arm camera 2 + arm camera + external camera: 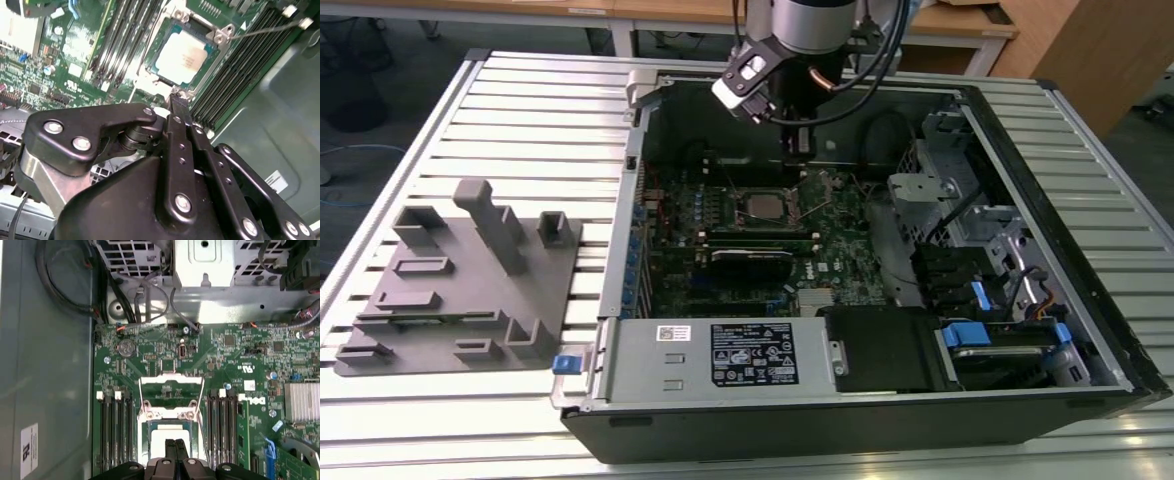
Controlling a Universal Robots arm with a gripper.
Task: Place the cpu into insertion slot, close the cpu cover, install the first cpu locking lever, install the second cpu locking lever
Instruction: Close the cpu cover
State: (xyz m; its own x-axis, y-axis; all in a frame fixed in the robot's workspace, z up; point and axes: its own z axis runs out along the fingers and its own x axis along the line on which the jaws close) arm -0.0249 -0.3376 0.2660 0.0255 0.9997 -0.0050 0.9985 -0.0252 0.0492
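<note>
Sitting in the slot (736, 206) just below the jaws in the exterior view, the cpu (765, 207) looks light, stiff, fragile: one for edge grips. Second wrist view: jaws together, tips at the cover (218, 36) framing it. First wrist view: it lies just ahead.

Silver-grey cpu (182, 60) flat in insertion slot (213, 61)

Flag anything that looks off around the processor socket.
One thin wire lever sticks out from the socket across the memory slots, apparently unlatched; the chip sits square inside. Nothing looks damaged.
</note>
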